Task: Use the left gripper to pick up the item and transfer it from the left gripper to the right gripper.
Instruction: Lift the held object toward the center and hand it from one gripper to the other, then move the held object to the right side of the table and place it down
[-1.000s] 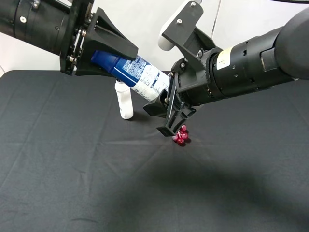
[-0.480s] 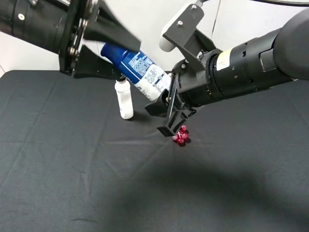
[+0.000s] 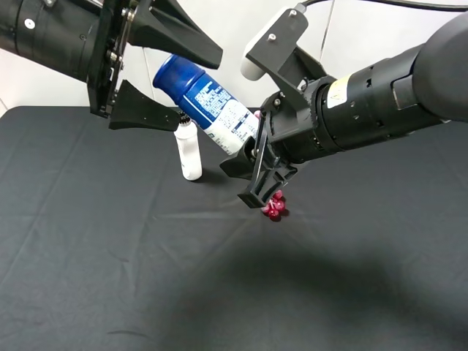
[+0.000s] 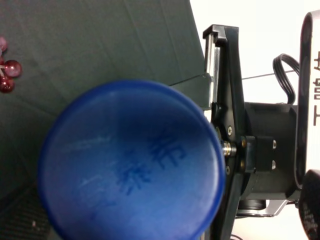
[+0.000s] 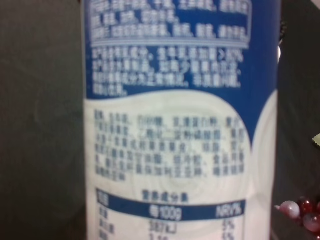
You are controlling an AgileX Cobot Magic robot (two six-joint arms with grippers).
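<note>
The drink bottle hangs tilted in the air, its blue cap toward the upper left and its white body toward the lower right. My right gripper is shut on the white lower end. My left gripper is open, its wide jaws spread above and below the cap without touching it. In the left wrist view the blue cap fills the picture, with the right gripper's black frame behind it. In the right wrist view the bottle's printed label fills the frame.
A small white bottle with a black cap stands upright on the black cloth just below the drink bottle. A bunch of red grapes lies under the right gripper; it also shows in the right wrist view.
The left gripper's jaws have opened off the drink bottle's cap end. The bottle stays in the right gripper, tilted a little more upright.
</note>
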